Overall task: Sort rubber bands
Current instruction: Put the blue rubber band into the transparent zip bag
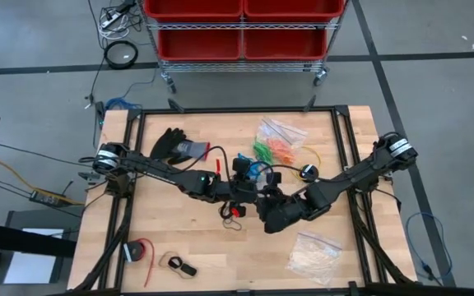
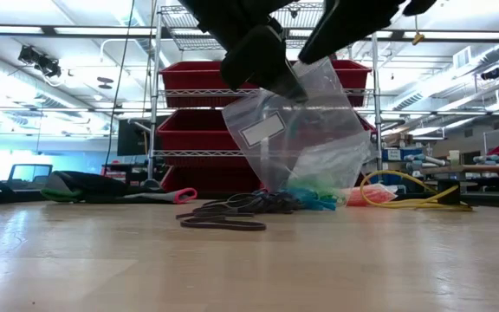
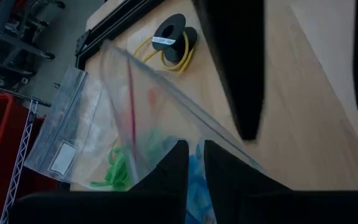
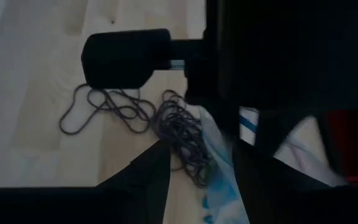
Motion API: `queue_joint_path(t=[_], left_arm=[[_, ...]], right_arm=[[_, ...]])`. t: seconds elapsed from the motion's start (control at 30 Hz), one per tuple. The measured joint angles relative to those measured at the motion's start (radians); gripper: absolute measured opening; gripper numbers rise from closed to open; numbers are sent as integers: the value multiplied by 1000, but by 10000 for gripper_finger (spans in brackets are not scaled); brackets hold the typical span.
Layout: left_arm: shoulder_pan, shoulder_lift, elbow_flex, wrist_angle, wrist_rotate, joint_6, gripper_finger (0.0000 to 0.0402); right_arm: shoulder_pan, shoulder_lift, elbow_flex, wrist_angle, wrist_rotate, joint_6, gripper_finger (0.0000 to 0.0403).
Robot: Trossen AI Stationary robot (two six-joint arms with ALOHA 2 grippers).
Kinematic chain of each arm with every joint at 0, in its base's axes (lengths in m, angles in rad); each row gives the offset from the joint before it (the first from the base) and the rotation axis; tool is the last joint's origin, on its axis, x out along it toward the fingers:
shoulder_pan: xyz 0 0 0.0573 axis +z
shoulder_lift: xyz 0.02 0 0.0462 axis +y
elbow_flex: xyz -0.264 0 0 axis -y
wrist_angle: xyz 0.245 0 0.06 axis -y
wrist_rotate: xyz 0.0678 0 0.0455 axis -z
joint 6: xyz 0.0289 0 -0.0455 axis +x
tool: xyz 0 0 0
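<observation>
Black rubber bands (image 2: 232, 211) lie in a loose heap mid-worktop (image 2: 249, 269), touching a clear bag (image 2: 306, 130) with blue and green bands beside it. The left claw (image 3: 191, 163) pinches the bag's edge, holding it up. The right claw (image 4: 194, 168) hangs open just above the heap, gripping nothing.

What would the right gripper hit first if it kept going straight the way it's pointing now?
Probably the clear bag held up by the left gripper: in the right wrist view it lies just ahead of the right gripper, whose fingers stand open. The edge of the clear bag runs between them, so depth is uncertain.
</observation>
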Motion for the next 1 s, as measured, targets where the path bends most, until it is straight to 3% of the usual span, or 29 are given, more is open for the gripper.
queue_joint_path(t=[0.17, 0.7, 1.0], left_arm=[[0, 0, 0, 2, 0, 0, 60], [-2, 0, 0, 0, 0, 0, 60], [-2, 0, 0, -15, 19, 0, 60]], right_arm=[[19, -21, 0, 7, 62, -45, 160], [-68, -27, 0, -164, -7, -6, 151], [-37, -26, 0, -12, -7, -105, 139]])
